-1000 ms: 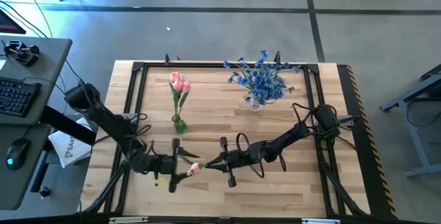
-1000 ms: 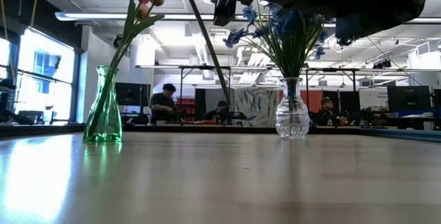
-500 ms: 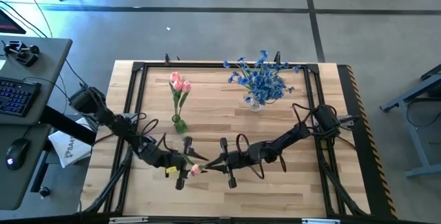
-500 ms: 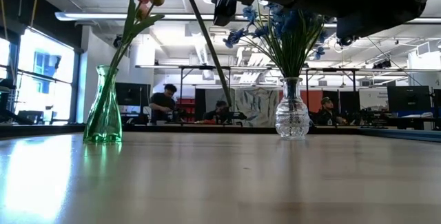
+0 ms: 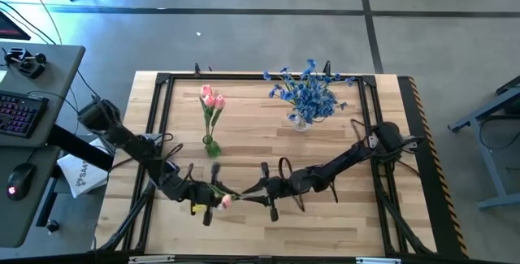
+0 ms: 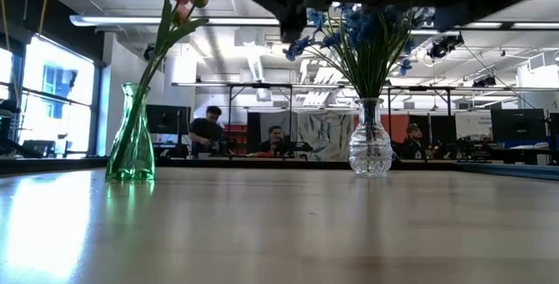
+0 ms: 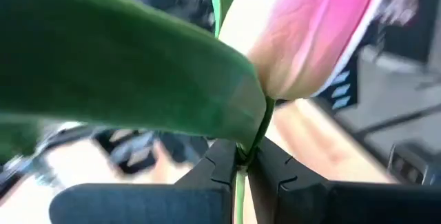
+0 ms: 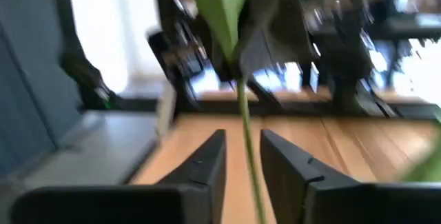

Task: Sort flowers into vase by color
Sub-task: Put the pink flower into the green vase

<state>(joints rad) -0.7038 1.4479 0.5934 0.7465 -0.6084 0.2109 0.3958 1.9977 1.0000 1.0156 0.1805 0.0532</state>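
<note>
- Left gripper (image 5: pixel 213 195) at about seven o'clock on the table (image 5: pixel 357 223), near the front edge, fingers (image 7: pixel 222 172) pressed together on the thin green stem of a pink tulip (image 5: pixel 226 202).
- In the left wrist view, clamped on that stem just under the pink bud (image 7: pixel 317 31), a broad green leaf (image 7: pixel 124 79) spreading across beside it.
- Right gripper (image 5: pixel 253 192) at about six o'clock, just beside the left one, pointing toward nine o'clock.
- In the right wrist view, fingers (image 8: pixel 207 165) slightly apart, the green stem (image 8: pixel 247 141) running through the gap; cannot tell whether either finger touches it.
- Held tulip lying roughly level between the two grippers, bud close to the left gripper, above the tabletop.
- Green glass vase (image 6: pixel 132 140) at about ten o'clock, upright, holding three pink tulips (image 5: pixel 212 97) whose buds lean toward twelve o'clock.
- Clear glass vase (image 6: pixel 370 148) at about one o'clock, upright, filled with a bunch of blue flowers (image 5: pixel 307 92).
- Two vases well apart from each other and from both grippers.
- In the low view, dark arm parts blurred along the upper edge; people (image 6: pixel 208 131) seated at desks in the room beyond the table.
- Keyboard (image 5: pixel 18 114) and mouse (image 5: pixel 19 181) on a grey desk off toward nine o'clock of the table.
</note>
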